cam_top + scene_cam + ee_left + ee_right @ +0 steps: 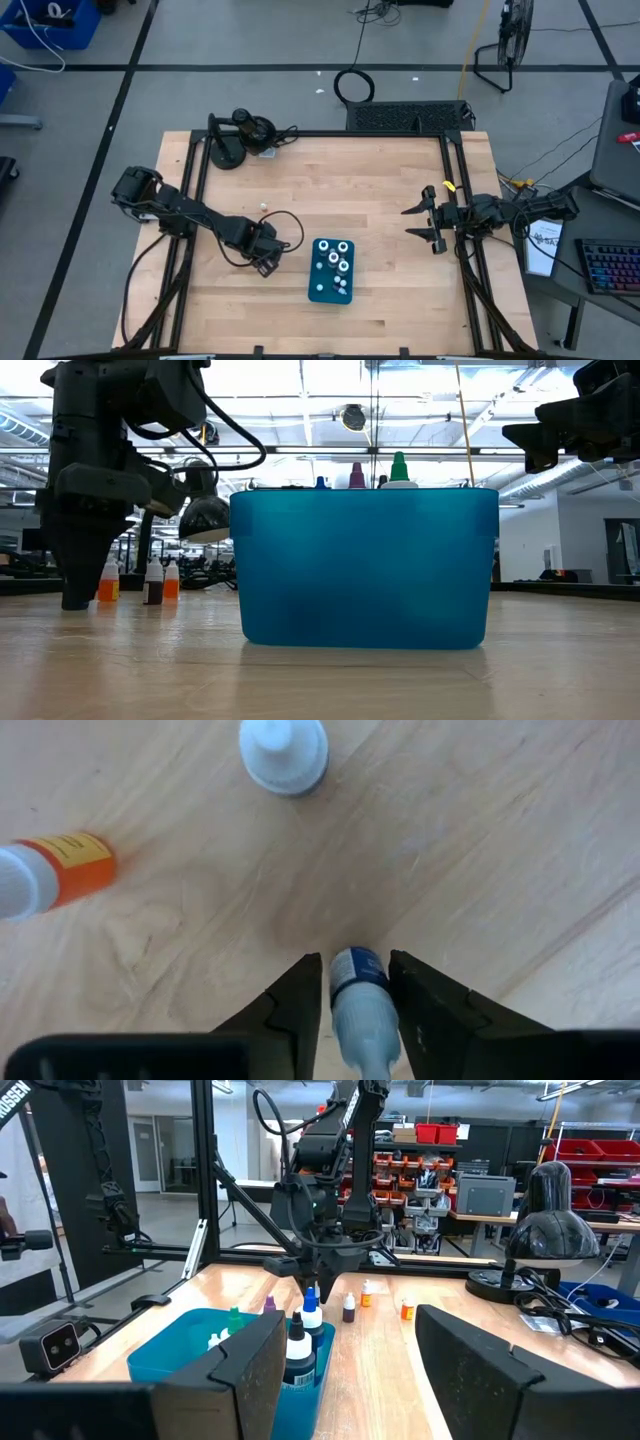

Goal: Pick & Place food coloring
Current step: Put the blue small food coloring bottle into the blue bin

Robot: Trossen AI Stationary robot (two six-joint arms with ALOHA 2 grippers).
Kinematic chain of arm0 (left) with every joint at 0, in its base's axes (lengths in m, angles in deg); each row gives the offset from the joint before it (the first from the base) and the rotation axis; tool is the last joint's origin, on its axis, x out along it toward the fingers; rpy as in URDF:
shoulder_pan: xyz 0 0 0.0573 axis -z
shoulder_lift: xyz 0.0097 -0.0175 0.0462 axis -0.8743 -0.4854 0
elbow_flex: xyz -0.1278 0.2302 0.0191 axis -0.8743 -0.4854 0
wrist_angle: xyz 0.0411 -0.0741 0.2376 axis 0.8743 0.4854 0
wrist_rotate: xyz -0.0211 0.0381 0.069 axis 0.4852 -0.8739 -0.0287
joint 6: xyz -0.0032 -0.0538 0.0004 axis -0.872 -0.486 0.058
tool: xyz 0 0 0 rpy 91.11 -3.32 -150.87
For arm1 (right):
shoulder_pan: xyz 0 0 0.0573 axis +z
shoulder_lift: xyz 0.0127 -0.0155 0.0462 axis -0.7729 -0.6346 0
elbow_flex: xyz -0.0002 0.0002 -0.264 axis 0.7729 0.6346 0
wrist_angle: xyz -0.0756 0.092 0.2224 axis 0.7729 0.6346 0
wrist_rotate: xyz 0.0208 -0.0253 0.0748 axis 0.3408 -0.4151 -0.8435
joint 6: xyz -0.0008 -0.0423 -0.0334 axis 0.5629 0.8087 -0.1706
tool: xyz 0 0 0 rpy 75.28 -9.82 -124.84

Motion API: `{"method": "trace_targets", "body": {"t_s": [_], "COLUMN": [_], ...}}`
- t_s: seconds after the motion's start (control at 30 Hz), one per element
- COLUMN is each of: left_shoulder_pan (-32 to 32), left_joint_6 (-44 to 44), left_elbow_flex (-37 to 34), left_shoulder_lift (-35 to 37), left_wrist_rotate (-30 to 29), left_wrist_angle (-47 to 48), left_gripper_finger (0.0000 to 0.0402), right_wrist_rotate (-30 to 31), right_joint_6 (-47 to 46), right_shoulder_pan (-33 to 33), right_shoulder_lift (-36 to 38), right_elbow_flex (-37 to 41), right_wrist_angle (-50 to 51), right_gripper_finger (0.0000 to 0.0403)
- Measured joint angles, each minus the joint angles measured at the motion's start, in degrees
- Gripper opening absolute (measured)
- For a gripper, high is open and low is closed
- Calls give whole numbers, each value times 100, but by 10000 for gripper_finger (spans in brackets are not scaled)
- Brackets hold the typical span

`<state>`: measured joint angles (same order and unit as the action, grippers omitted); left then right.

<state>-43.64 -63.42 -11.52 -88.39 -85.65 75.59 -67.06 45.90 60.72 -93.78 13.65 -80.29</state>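
My left gripper (265, 263) stands just left of the teal tray (320, 291), fingers pointing down and low over the table, shut on a tiny blue food coloring bottle (358, 982). It also shows in the low view (75, 595) and the right wrist view (315, 1275). Several bottles with white caps stand upright in the tray (335, 262); their tips show over its wall (399, 468). More bottles stand on the wood beside my left gripper: two orange (108, 582) and one dark (152, 586). My right gripper (407, 222) waits open and empty at the table's right side. My left gripper pinches the blue bottle by its two sides (352, 988) between its two fingers, which come from above and point down. The bottle stands upright along the fingers, blue base end toward the table. Whether its base rests on the wood, I cannot tell.
A black desk lamp (240, 135) stands at the table's far left. The tray's tall wall (365, 570) stands between the two arms. An orange bottle (55, 870) and a white-capped one (283, 755) stand close to my left fingers. Bare wood lies right of the tray.
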Motion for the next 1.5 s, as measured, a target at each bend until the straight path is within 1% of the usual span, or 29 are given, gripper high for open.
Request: {"method": "trace_targets", "body": {"t_s": [0.2, 0.4, 0.6, 0.73, 0.87, 1.03, 1.13, 1.2, 1.27, 1.4, 1.5], "left_shoulder_pan": [0, 0, 2, 37, 193, 500, 634, 662, 684, 721, 700], "left_joint_6": [17, 65, 196, 466, 1040, 1942, 2145, 2356, 2793, 3778, 4256], "left_elbow_flex": [0, 0, 19, 333, 1145, 2488, 3331, 3976, 4655, 5883, 6623], "left_shoulder_lift": [0, 2, 0, 0, 0, -9, -164, -375, -676, -1438, -2056], "left_wrist_rotate": [86, 347, 232, 102, -354, -1022, -1289, -1357, -1373, -1352, -1344], "left_wrist_angle": [-1, 5, 14, 22, -34, -182, -139, 121, 340, 794, 1383], "left_gripper_finger": [104, 74, 74, 73, 73, 73, 73, 73, 73, 73, 72], "right_wrist_rotate": [2, 2, 2, 2, 2, 2, 1, 2, 2, 2, 1], "right_joint_6": [-2, 0, -1, -1, -1, -1, -1, 0, 0, -2, -1], "right_shoulder_pan": [0, 0, 0, 0, 0, 0, 0, 0, 0, 0, 0], "right_shoulder_lift": [0, 0, 0, 0, 0, 0, 1, 0, 1, 0, 0], "right_elbow_flex": [0, 0, 0, 0, 0, 0, 0, 0, 0, 0, 0], "right_wrist_angle": [0, 0, 0, 1, 1, 0, 0, 2, 2, 2, 2], "right_gripper_finger": [212, 212, 212, 212, 212, 212, 212, 212, 212, 212, 212]}}
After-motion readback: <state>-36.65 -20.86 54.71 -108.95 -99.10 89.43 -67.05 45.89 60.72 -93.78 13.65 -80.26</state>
